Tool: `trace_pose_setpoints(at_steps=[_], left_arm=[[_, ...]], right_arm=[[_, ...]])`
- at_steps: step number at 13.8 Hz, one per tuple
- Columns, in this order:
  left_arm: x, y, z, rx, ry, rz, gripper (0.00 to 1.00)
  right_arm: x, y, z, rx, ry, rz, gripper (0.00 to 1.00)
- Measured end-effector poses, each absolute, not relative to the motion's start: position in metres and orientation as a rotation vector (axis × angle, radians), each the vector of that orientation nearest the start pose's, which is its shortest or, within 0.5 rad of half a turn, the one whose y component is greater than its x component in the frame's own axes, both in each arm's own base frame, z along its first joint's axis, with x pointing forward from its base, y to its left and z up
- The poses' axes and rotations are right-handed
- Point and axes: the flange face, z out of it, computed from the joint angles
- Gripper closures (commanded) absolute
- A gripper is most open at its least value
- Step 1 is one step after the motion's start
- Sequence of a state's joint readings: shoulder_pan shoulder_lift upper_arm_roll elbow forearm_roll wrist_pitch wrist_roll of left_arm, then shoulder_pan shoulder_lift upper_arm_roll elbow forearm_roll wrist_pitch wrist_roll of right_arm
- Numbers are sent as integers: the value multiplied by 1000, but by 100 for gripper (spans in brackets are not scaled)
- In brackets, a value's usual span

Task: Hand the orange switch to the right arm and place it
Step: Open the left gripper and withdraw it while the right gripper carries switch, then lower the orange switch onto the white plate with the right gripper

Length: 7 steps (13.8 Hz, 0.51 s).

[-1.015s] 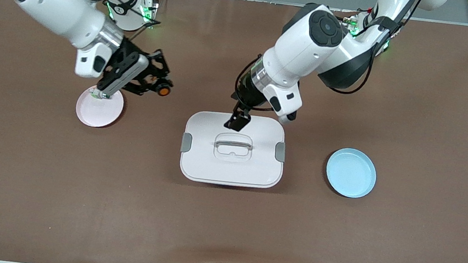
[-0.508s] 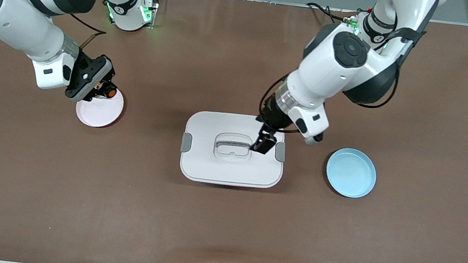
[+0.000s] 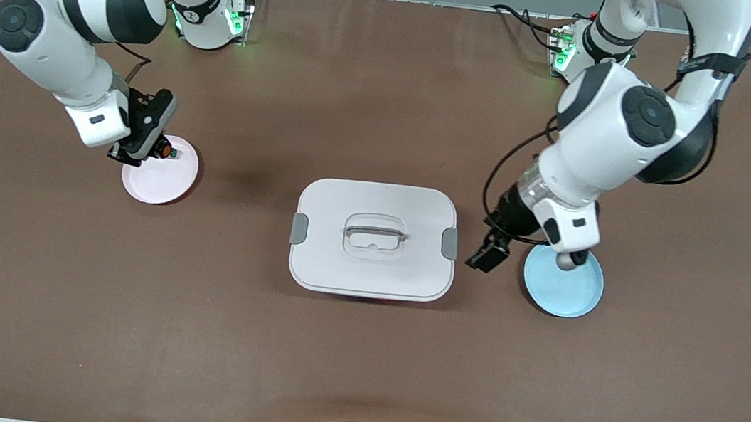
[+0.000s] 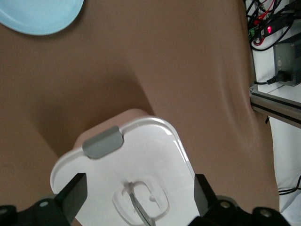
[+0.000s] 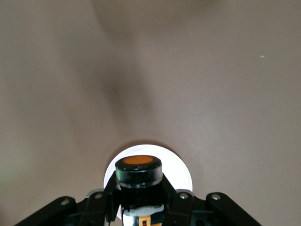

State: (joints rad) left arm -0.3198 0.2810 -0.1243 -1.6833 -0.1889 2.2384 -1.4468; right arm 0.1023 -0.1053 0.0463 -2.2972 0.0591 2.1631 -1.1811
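The orange switch, black with an orange cap, is held in my right gripper, which is shut on it just over the edge of the pink plate that lies farther from the front camera. In the right wrist view the switch stands cap outward between the fingers, with the pink plate under it and my right gripper around its body. My left gripper is open and empty, high between the white box and the blue plate. In the left wrist view my left gripper frames the box lid.
A white lidded box with a handle and grey latches sits mid-table and shows in the left wrist view. A blue plate lies toward the left arm's end, seen also in the left wrist view. Brown table surface surrounds them.
My right gripper carried the orange switch down and over to the pink plate. My left gripper moved off the white box toward the blue plate, open and empty.
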Motion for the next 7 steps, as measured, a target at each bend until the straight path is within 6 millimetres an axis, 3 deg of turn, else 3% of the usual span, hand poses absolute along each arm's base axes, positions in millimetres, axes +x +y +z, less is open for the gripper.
trace_pose_setpoints(at_steps=[4,7], left_arm=[[629,-204,455,-3103,-1497,-116,0],[640,-135,435,-3180,-1206,-149,0]], right_arm=[[468,54,342,-2421,-1990,-67,100],[459,33,317,-2399,-2094,-156,100]])
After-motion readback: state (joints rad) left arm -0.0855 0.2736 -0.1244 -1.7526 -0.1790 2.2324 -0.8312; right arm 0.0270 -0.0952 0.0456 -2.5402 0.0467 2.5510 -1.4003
